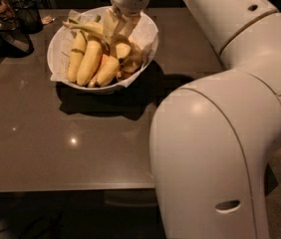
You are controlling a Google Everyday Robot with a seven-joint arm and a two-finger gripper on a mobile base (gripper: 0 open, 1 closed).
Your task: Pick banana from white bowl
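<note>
The strongly curved yellow banana [91, 29] lies across the top of the pile in the single wide white bowl [149, 36] lined with crinkled paper, which stands near the far-left corner of the glossy brown worktop [56, 148]. Its long axis runs roughly along the far edge, the long greenish stem pointing towards the left edge and the thick body bending under the white gripper [121, 34]. The gripper reaches down into the far-right part of the bowl, though whether it pinches the fruit cannot be told, and three straighter yellow bananas [90, 61] lie side by side below.
</note>
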